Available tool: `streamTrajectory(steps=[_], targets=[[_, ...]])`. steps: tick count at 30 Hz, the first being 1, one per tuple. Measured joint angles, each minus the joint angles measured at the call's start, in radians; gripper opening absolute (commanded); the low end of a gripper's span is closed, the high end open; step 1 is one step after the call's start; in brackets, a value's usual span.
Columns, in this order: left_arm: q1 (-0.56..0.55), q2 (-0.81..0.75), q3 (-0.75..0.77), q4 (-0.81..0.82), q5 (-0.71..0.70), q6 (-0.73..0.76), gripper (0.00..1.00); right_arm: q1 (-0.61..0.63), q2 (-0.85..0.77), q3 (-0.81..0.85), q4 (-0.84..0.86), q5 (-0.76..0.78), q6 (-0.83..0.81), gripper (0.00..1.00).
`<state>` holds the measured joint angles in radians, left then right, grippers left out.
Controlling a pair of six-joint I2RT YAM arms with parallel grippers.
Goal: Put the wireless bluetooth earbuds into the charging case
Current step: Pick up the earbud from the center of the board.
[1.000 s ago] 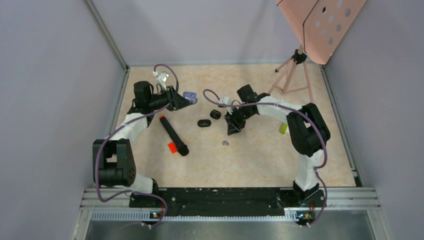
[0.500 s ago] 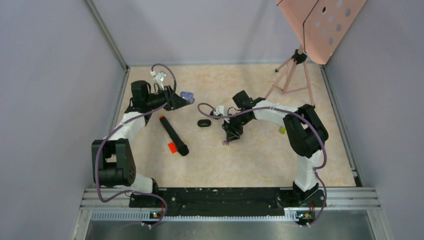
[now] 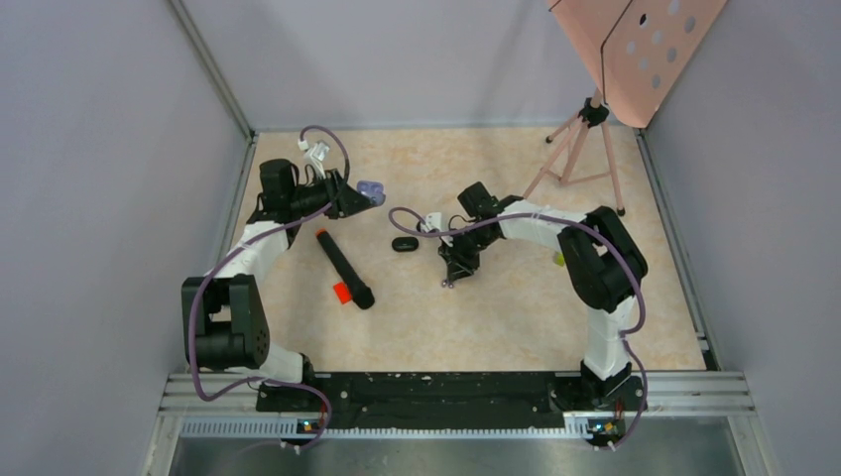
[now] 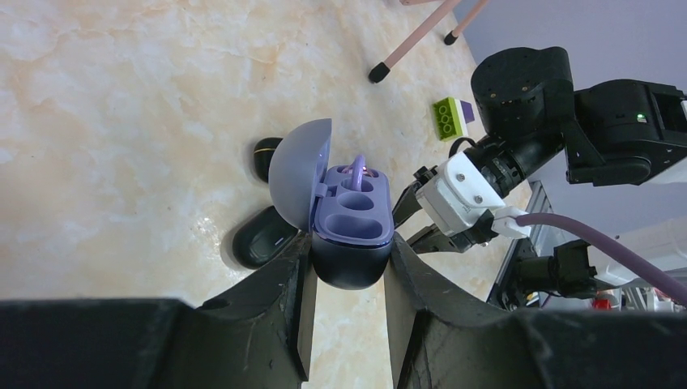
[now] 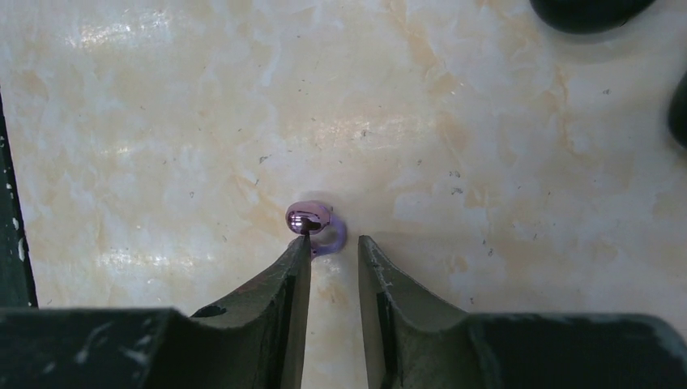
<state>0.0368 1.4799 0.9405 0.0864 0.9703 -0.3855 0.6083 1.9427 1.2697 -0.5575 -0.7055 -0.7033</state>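
Note:
My left gripper (image 4: 348,258) is shut on the dark base of an open purple charging case (image 4: 353,212), held above the table at the back left (image 3: 369,190). A purple earbud (image 4: 356,168) sits in its far slot; the near slot is empty. My right gripper (image 5: 334,245) is open with a narrow gap, low over the table middle (image 3: 454,270). A shiny purple earbud (image 5: 309,219) lies on the table just past its left fingertip, its loop in front of the gap. It shows as a tiny speck in the top view (image 3: 445,285).
A closed black case (image 3: 404,244) lies left of the right gripper; a second black case (image 4: 263,158) lies behind it. A black microphone (image 3: 344,270) with a red piece lies at centre left. A green and purple block (image 3: 561,258) and a pink tripod (image 3: 575,139) stand at the right.
My right gripper has moved forward and left, down over the loose purple earbud. My left gripper has barely moved the open case.

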Motion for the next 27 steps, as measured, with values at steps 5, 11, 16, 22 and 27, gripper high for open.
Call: streamTrajectory(steps=[5,11,16,22,27], targets=[[0.000,0.000,0.000,-0.009,-0.003,0.011,0.00,0.012,0.017,0.000,0.023,0.015,0.027,0.21],[0.000,0.000,0.000,-0.029,-0.011,0.023,0.00,0.026,0.017,-0.006,0.064,0.043,0.046,0.20],[0.000,0.000,0.000,-0.042,-0.018,0.030,0.00,0.035,0.017,-0.008,0.082,0.053,0.055,0.20],[0.002,0.000,0.004,-0.061,-0.019,0.047,0.00,0.044,0.006,-0.023,0.098,0.069,0.056,0.20],[0.008,0.000,0.027,-0.076,-0.019,0.060,0.00,0.046,-0.002,-0.032,0.096,0.077,0.044,0.20]])
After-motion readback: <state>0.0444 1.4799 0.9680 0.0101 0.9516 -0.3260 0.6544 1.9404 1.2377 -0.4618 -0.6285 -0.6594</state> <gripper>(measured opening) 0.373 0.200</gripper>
